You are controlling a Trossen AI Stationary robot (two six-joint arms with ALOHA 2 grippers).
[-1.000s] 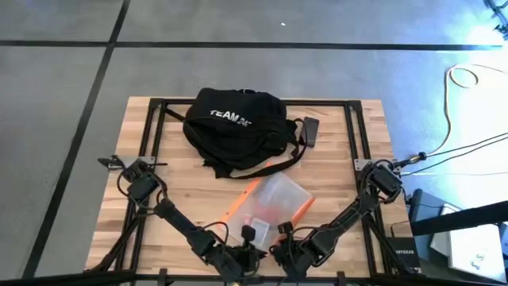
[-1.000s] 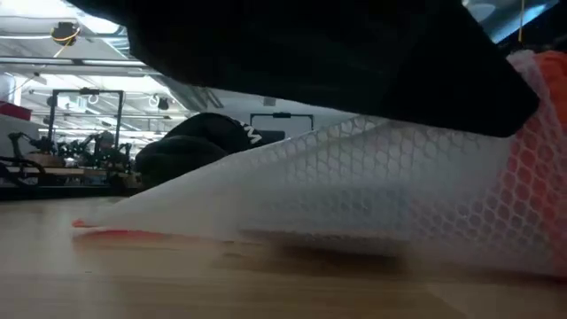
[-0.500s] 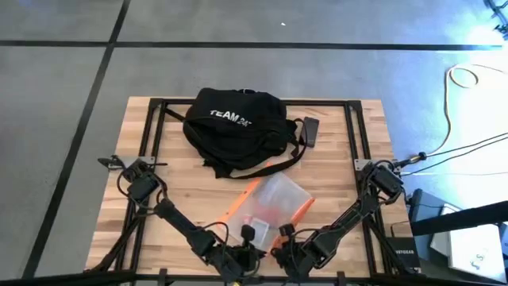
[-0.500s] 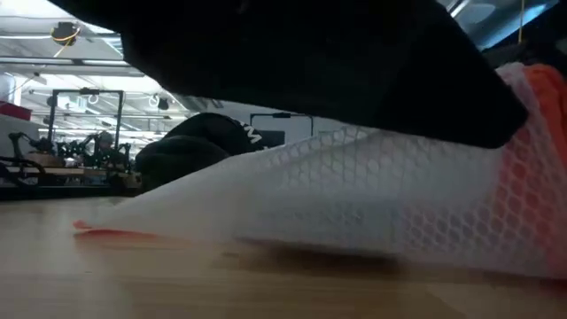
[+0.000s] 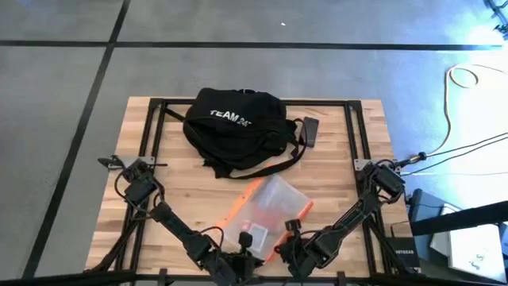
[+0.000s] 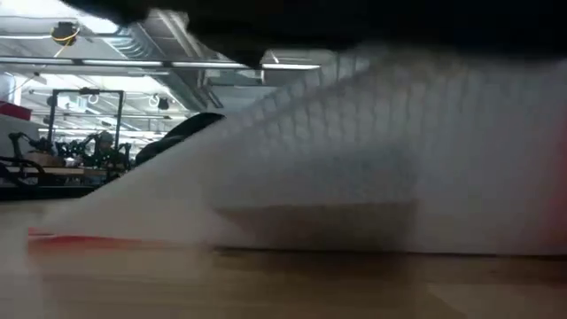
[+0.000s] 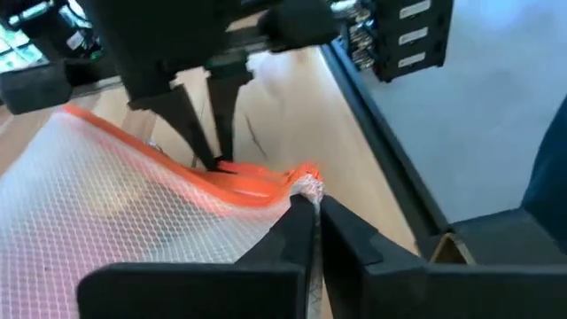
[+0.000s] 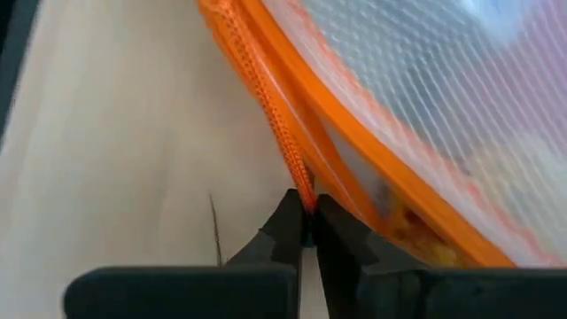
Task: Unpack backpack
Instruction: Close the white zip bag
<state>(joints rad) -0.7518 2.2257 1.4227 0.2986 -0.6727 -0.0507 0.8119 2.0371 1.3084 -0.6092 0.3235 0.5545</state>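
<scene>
Backpack (image 5: 236,129) lay slumped in upper-centre of high view, on the table's (image 5: 349,171) far half, "TEAM" lettering up, straps trailing toward frame centre.

Both claws were at bottom-centre of that view, nowhere near it. They were busy w/ the mesh pouch (image 5: 267,210), a translucent thing w/ orange trim lying betw. backpack and grippers, long axis running diagonally from lower left to upper right.

Left gripper (image 7: 307,208) was pinched narrow on the pouch's orange-edged corner. Right gripper (image 8: 306,229) was likewise closed tight on the zipper's orange pull cord. So both held the same pouch at its near end, side by side, practically touching.

Key relation: backpack sat straight up-frame from both claws, pouch in between. Neither arm clearly nearer; left gripper maybe slightly, since the bag sat a bit left of centre. Judging by this, the pouch needs setting down and releasing before either reaches back to the bag.

Low view was mostly blocked by mesh; backpack only a dark hump behind.
</scene>
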